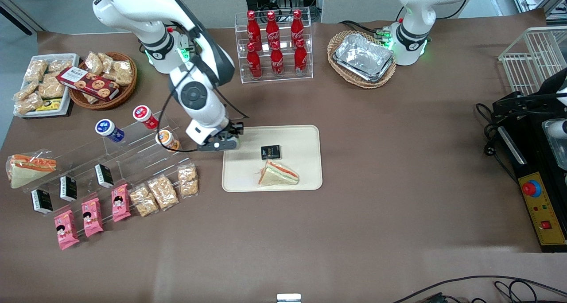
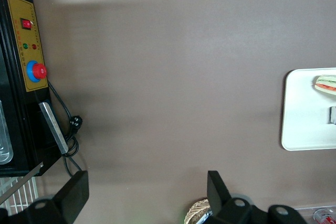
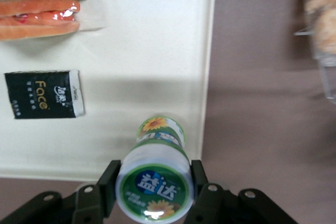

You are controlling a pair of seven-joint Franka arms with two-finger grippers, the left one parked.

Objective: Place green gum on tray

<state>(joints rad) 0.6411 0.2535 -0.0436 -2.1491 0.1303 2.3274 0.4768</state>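
One small green-lidded cylindrical gum bottle [image 3: 156,182] sits clamped in the gripper [image 1: 220,144] jaws over the cream rectangular tray [image 3: 157,51] corner; next, lowering and release.

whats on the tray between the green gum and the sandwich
A black packet lies between them on the tray, seen in the right wrist view. The end effector, over the tray's edge, grips the green gum; the sandwich lies nearer the front camera.
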